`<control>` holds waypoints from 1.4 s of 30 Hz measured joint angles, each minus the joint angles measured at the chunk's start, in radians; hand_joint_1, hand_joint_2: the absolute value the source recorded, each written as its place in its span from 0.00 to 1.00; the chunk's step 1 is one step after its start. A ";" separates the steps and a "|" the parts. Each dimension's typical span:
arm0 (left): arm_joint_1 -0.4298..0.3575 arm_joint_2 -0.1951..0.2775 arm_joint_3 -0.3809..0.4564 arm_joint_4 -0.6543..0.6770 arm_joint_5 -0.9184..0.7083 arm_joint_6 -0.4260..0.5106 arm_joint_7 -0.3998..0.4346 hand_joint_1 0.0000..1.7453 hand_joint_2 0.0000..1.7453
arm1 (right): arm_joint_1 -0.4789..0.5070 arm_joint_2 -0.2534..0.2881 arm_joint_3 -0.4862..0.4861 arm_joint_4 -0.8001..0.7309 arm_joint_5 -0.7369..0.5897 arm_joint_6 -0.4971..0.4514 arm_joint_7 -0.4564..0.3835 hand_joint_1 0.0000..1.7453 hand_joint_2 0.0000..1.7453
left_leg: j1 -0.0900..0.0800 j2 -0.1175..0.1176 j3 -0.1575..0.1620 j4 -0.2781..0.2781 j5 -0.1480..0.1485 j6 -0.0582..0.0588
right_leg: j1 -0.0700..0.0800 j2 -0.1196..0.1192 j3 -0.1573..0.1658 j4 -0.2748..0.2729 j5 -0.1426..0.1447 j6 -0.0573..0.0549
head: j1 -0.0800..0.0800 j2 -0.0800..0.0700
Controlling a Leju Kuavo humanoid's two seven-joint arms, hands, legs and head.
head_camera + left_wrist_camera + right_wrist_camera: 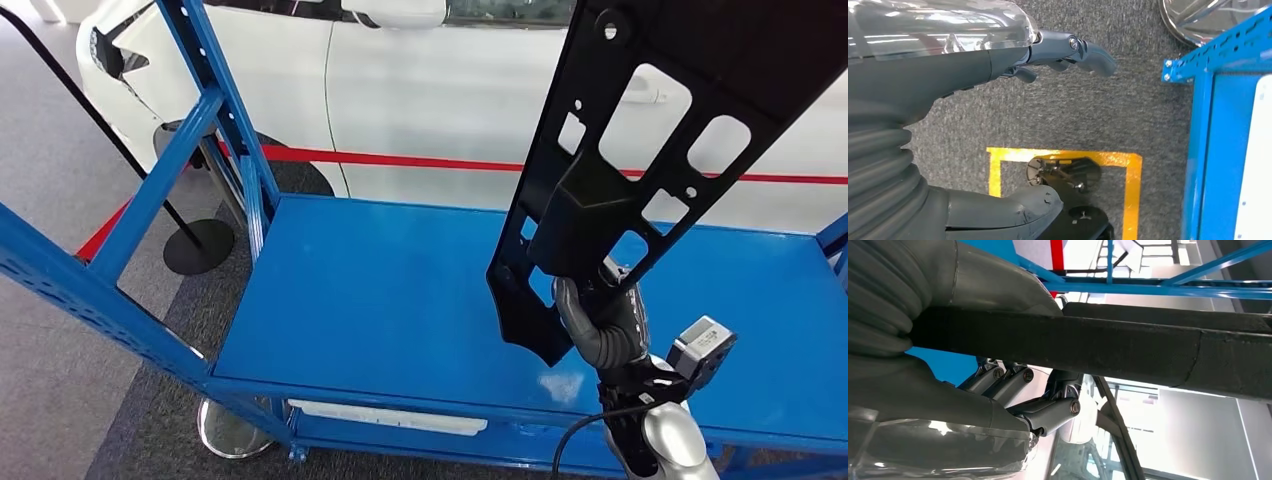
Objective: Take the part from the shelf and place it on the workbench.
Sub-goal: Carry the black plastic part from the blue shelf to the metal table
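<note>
Gripping black part (640, 150), right hand (600, 320); part's top cut off.

The part (640, 130) was a long, flat black plastic panel, matte, pierced with several rounded rectangular cutouts and small round holes, with a raised solid block near its lower third. It stood tilted, its lower end near the front of the shelf and its upper end leaning up and to the right, out past the top of the head view. It was held clear above the blue shelf deck (380, 290), not resting on it. The right hand (598, 320) gripped it near the lower end. In the right wrist view the part (1128, 347) showed edge-on as a dark textured bar between thumb and fingers.
</note>
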 joint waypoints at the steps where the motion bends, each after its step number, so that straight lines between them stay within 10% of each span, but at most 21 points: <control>1: 0.000 0.002 0.000 0.000 -0.001 0.000 0.000 0.00 1.00 | 0.000 0.004 0.001 0.001 0.000 0.000 0.000 1.00 1.00 | 0.005 0.001 -0.017 0.046 -0.037 -0.009 | -0.004 -0.003 -0.005 -0.003 0.006 -0.002 | -0.002 0.000; 5: 0.001 0.005 -0.002 0.000 -0.011 0.002 0.006 0.00 1.00 | 0.001 0.013 0.006 0.008 -0.003 0.003 -0.001 1.00 1.00 | 0.032 0.009 -0.071 0.237 -0.136 -0.040 | -0.009 -0.009 -0.037 0.004 0.024 0.003 | -0.005 0.000; 9: 0.002 0.010 -0.009 0.000 -0.029 0.014 0.019 0.00 1.00 | 0.005 0.024 0.014 0.009 -0.009 0.007 -0.006 1.00 1.00 | 0.046 0.012 0.075 0.021 -0.055 -0.058 | -0.021 -0.011 -0.069 0.027 0.036 0.022 | -0.006 0.000; 14: 0.006 0.015 -0.023 0.000 -0.048 0.033 0.037 0.00 1.00 | 0.025 0.035 0.019 0.009 -0.011 0.013 -0.018 1.00 1.00 | 0.040 0.008 0.082 -0.034 -0.034 -0.021 | -0.022 -0.008 -0.084 0.033 0.051 0.058 | -0.005 0.000; 20: 0.010 0.025 -0.026 0.000 -0.058 0.056 0.067 0.00 1.00 | 0.058 0.050 0.022 0.009 -0.028 0.014 -0.034 1.00 1.00 | 0.025 0.012 0.026 -0.035 0.016 0.017 | -0.016 -0.004 -0.159 0.290 -0.134 0.058 | 0.003 0.000; 27: 0.012 0.031 -0.027 0.000 -0.068 0.062 0.085 0.00 1.00 | 0.096 0.082 0.024 0.009 -0.054 0.005 -0.045 1.00 1.00 | 0.012 0.012 -0.013 -0.037 0.062 0.007 | 0.026 0.002 0.055 0.002 -0.055 -0.012 | 0.000 0.000; 30: 0.014 0.036 -0.029 0.000 -0.079 0.065 0.087 0.00 1.00 | 0.118 0.091 0.024 0.009 -0.061 0.002 -0.050 1.00 1.00 | 0.013 0.010 -0.021 -0.029 0.053 -0.011 | 0.020 -0.002 0.048 -0.025 -0.020 -0.013 | 0.005 0.000; 34: 0.016 0.038 -0.036 0.000 -0.088 0.066 0.089 0.00 1.00 | 0.146 0.107 0.024 0.008 -0.051 0.001 -0.058 1.00 1.00 | 0.029 0.012 -0.072 0.160 -0.111 -0.039 | 0.005 -0.007 0.004 -0.034 0.024 -0.011 | 0.000 0.000; 36: 0.015 0.041 -0.040 0.000 -0.090 0.063 0.088 0.00 1.00 | 0.153 0.117 0.025 0.008 -0.036 0.000 -0.056 1.00 1.00 | 0.043 0.012 -0.066 0.225 -0.114 -0.056 | -0.002 -0.009 -0.030 -0.021 0.040 -0.002 | 0.000 0.000; 39: 0.012 0.049 -0.042 0.000 -0.087 0.050 0.082 0.00 1.00 | 0.148 0.141 0.038 0.012 -0.008 -0.007 -0.048 1.00 1.00 | 0.060 0.013 0.049 0.099 -0.047 -0.079 | -0.014 -0.010 -0.083 0.014 0.057 0.017 | -0.001 0.000; 42: 0.007 0.060 -0.042 0.000 -0.081 0.037 0.076 0.00 1.00 | 0.131 0.173 0.066 0.023 0.016 -0.018 -0.043 1.00 1.00 | 0.055 0.010 0.127 -0.034 -0.075 -0.067 | -0.014 -0.008 -0.109 0.038 0.073 0.040 | -0.004 0.000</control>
